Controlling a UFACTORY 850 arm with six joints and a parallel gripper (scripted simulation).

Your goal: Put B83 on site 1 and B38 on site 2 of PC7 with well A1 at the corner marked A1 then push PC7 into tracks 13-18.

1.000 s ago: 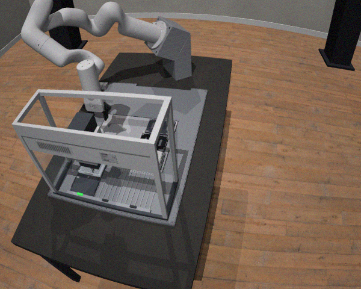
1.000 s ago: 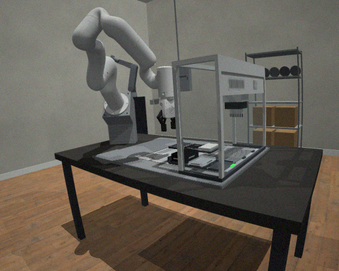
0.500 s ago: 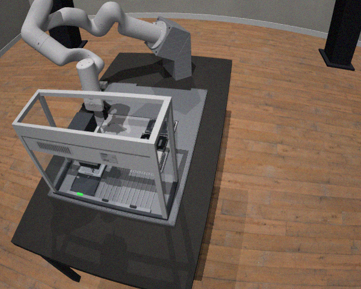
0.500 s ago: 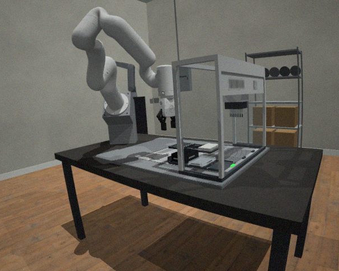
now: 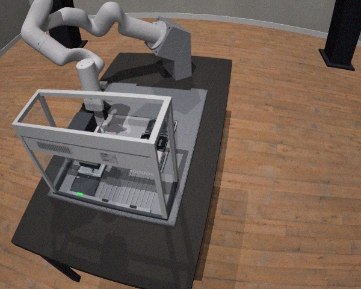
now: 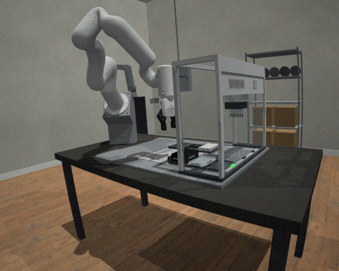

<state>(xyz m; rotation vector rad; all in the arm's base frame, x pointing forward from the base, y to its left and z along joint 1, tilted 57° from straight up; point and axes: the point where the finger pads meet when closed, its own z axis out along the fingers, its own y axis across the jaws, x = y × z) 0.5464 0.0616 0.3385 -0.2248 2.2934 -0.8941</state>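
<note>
Top view: I see the gripper (image 5: 100, 112) open and empty just outside the instrument frame (image 5: 90, 134); carrier PC7 (image 5: 85, 185) lies inside it, beside the green lamp (image 5: 80, 194). Exterior view: gripper (image 6: 166, 121) hangs above the table (image 6: 251, 186), beside the frame (image 6: 219, 116).

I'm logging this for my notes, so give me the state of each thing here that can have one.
gripper: open, holding nothing, hanging above the apron
lamp: lit green
plate carrier: pushed into the rails, in front of the lit lamp
instrument frame: upright on the table

top view looks steeply down, exterior sideways from afar; both share the instrument frame (image 5: 162, 124) (image 6: 219, 116).
</note>
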